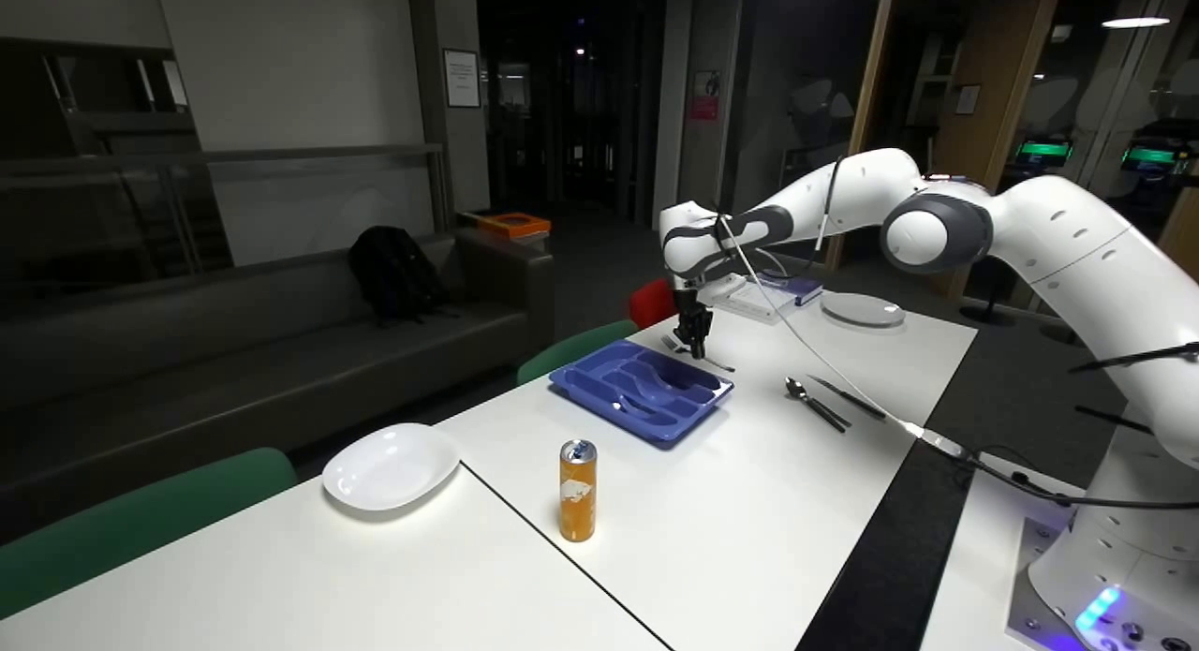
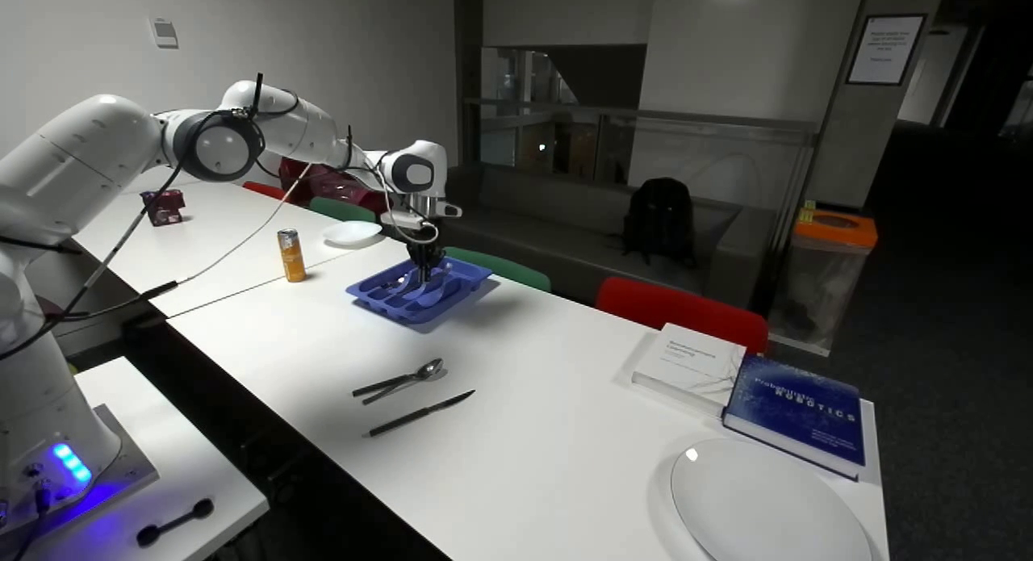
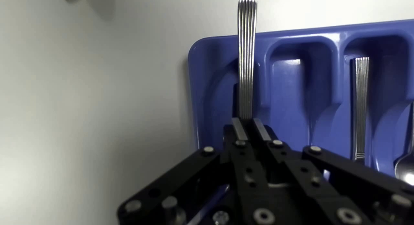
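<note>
While fingers [image 3: 240,130] hold fork [image 3: 247,56] above tray edge [image 3: 291,34], tabletop [image 3: 129,89] spreads alongside.

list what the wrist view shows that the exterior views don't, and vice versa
Only the wrist view: fine ridges on the silver metal handle clamped in the black two-fingered gripper.
Only the exterior views: the slim orange metal can, the glossy white rounded dish and the black backpack.
Both: that gripper, the rectangular blue plastic tray and the white tabletop.
</note>
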Robot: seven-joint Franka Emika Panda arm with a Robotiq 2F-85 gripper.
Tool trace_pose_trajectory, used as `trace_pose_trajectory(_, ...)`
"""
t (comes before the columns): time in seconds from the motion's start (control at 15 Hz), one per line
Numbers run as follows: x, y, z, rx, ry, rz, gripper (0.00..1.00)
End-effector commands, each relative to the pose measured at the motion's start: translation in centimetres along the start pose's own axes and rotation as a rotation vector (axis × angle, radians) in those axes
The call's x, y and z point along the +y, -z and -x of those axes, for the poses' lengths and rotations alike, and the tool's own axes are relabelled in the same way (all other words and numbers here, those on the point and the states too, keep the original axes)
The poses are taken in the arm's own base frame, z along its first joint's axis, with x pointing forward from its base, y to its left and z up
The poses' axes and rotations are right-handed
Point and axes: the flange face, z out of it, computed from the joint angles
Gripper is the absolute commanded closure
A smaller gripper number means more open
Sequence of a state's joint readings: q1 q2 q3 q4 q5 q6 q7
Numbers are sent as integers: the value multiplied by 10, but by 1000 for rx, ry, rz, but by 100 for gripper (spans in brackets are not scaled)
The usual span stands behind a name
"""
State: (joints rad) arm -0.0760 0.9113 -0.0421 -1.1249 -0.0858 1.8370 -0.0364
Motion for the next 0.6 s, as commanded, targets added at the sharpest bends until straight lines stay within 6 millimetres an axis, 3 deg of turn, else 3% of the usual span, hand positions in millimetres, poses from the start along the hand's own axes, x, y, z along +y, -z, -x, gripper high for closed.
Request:
trace_pose_trajectory(0.0,0,0,0,-2,0,0,91)
trace_pose_trajectory(0.2,0,0,0,-2,0,0,91)
trace_pose_trajectory(0.27,-1,-1,0,-7,5,-2,98)
trace_pose_trajectory(0.53,-7,-6,-1,-25,22,-1,98)
